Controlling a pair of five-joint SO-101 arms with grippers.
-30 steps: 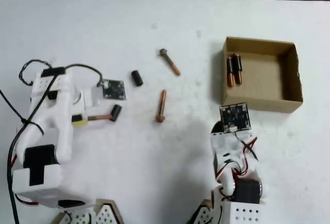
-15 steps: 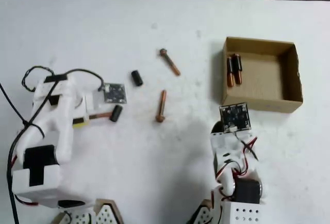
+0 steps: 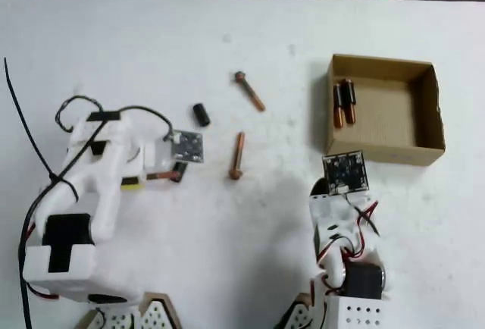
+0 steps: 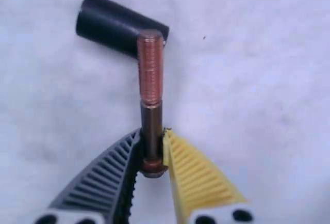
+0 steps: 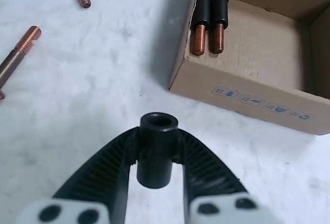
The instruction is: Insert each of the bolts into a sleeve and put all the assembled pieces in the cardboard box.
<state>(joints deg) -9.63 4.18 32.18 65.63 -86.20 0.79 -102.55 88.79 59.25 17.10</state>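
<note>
My left gripper (image 4: 152,144) is shut on the head end of a copper bolt (image 4: 150,79). The bolt's threaded tip rests against a black sleeve (image 4: 111,22) that lies crosswise on the table. In the high view this bolt (image 3: 159,176) and sleeve (image 3: 179,172) are left of centre. My right gripper (image 5: 157,137) is shut on another black sleeve (image 5: 154,167), held upright just in front of the cardboard box (image 5: 247,95). Two assembled pieces (image 5: 209,20) lie side by side in the box (image 3: 383,151).
Two loose bolts (image 3: 248,91) (image 3: 238,155) and a loose black sleeve (image 3: 200,114) lie mid-table. The right arm's camera board (image 3: 345,172) hides its fingers from above. White table stretches behind and to the right of the box.
The left arm has moved right and a little toward the table's near edge with its bolt. The sleeve at the bolt's tip has shifted along with it. The right arm has kept still.
</note>
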